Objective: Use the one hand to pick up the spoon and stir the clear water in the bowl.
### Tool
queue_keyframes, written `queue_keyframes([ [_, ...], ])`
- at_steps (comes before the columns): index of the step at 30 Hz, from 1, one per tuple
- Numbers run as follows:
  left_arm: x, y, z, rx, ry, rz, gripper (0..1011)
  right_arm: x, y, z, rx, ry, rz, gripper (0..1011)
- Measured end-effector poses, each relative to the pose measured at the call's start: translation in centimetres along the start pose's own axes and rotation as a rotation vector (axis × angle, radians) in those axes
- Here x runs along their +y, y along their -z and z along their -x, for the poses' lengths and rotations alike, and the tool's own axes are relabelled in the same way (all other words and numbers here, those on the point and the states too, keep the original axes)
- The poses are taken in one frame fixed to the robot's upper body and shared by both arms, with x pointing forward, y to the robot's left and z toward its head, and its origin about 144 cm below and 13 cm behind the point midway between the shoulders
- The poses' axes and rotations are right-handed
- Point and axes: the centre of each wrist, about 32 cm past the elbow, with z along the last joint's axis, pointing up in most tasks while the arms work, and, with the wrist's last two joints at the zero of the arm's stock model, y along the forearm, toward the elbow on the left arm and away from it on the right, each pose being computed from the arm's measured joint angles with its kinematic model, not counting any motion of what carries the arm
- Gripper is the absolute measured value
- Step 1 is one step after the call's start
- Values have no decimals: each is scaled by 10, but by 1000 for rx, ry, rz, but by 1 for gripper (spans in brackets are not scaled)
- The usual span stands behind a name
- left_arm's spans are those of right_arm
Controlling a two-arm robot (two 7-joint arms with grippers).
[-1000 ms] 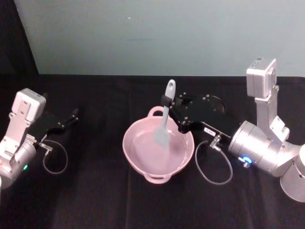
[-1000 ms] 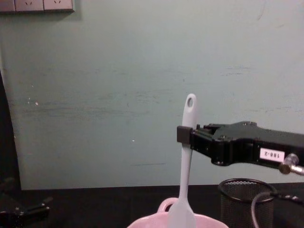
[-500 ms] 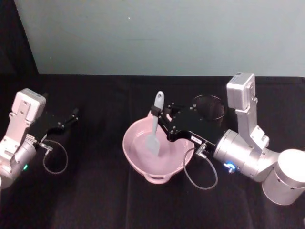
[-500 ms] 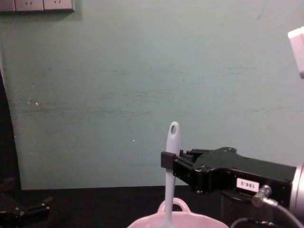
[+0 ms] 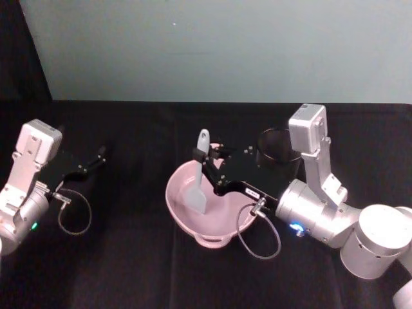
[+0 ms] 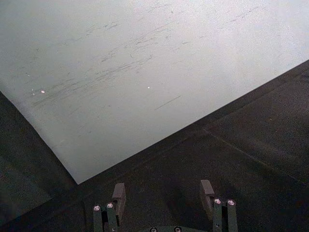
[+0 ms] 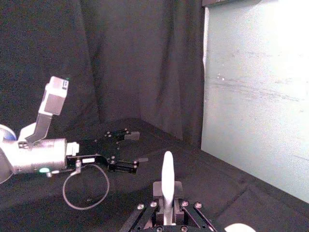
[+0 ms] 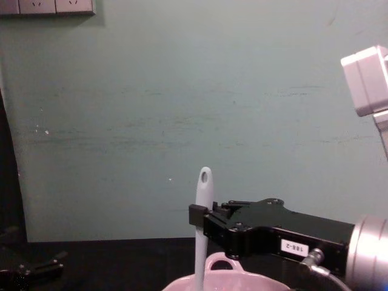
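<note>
Two arms flank a black-draped table [image 5: 129, 270], and the right one is at work: the right gripper [image 5: 205, 156] reaches in from the robot's right, low across the far part of the bowl [image 5: 172, 201], its jaws clenched on the upper handle of the spoon [image 5: 199, 180]. The white spoon stands nearly upright, leaning only slightly, with the holed end of its handle poking up above the jaws and its flat blade down inside the pink bowl, toward the bowl's left half. Whether the blade touches the bottom cannot be told. From the chest view the handle rises straight out of the bowl against the pale green wall [image 8: 182, 91], and the gripper's black body with its small white label lies level just above the rim. The bowl sits near the middle of the table, one loop handle [image 5: 212, 242] on its near edge and another at the far edge beside the gripper. A black mesh cup [image 5: 275, 143] stands behind the right gripper's body, just beyond the bowl on the robot's right. A clear cable [image 5: 256, 237] loops down from the right wrist, close to the bowl's near right rim. The left gripper [image 5: 100, 154] rests low over the table well to the left, apart from the bowl, its fingers spread with nothing between them
</note>
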Motion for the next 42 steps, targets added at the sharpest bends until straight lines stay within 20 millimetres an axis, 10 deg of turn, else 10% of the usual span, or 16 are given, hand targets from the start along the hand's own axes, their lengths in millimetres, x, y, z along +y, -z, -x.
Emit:
queue_keyframes([
  [18,0,0,0,0,0,0,1011,20,10,-3,-70,160,-7,117],
  [42,0,0,0,0,0,0,1011,-32,-10,3,7,83,37,117],
])
